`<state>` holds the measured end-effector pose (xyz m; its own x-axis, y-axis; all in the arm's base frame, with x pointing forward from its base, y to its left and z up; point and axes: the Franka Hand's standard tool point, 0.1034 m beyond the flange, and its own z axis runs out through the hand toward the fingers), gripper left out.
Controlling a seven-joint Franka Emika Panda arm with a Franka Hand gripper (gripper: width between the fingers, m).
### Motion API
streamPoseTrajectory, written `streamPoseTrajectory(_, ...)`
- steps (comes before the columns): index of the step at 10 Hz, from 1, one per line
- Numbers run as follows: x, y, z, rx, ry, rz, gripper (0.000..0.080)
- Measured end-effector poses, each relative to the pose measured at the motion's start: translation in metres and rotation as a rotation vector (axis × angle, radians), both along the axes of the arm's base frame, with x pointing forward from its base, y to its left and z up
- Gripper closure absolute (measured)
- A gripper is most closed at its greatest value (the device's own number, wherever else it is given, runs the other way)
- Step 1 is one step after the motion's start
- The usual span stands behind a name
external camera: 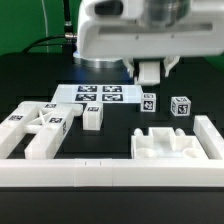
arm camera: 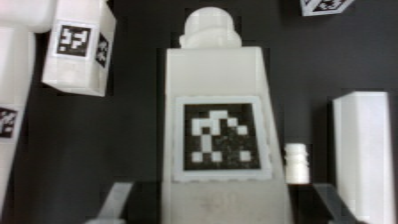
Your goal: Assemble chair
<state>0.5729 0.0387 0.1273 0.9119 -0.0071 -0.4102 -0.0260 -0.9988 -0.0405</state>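
My gripper hangs above the right of the table, nearer the camera than the marker board. In the wrist view it is shut on a long white chair piece with a black tag and a rounded far end. The fingers press it from both sides. The piece also shows between the fingers in the exterior view. The chair seat lies at the front right. Several white chair parts lie in a cluster at the left, with a short post beside them.
Two small tagged blocks sit right of the marker board. A white U-shaped wall runs along the front and both sides. In the wrist view a white bar and a small peg lie beside the held piece.
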Motion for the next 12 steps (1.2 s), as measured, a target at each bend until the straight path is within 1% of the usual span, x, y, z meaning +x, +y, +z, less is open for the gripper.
streamPoseTrajectory(1,0.006,0.003,0.002,0.000,-0.090,0.001,0.0509)
streamPoseTrajectory(2,0.004,0.003,0.000,-0.002,-0.140,-0.001,0.0509)
streamPoseTrajectory(3,0.010,0.003,0.000,-0.004,-0.221,-0.005,0.0509)
streamPoseTrajectory(4,0.011,0.003,0.000,-0.005,-0.267,-0.006,0.0509)
streamPoseTrajectory(5,0.018,0.003,0.001,-0.006,-0.353,-0.008,0.0509)
streamPoseTrajectory(6,0.024,0.003,0.005,-0.006,-0.424,-0.008,0.0509)
streamPoseTrajectory(7,0.032,0.005,0.011,-0.005,-0.470,-0.008,0.0509)
streamPoseTrajectory(8,0.046,0.010,0.016,-0.005,-0.562,-0.016,0.0509)
streamPoseTrajectory(9,0.051,0.015,0.017,-0.005,-0.638,-0.016,0.0509)
streamPoseTrajectory(10,0.047,0.017,0.015,-0.004,-0.685,-0.012,0.0509)
streamPoseTrajectory(12,0.050,0.016,0.015,-0.007,-0.840,-0.018,0.0509)
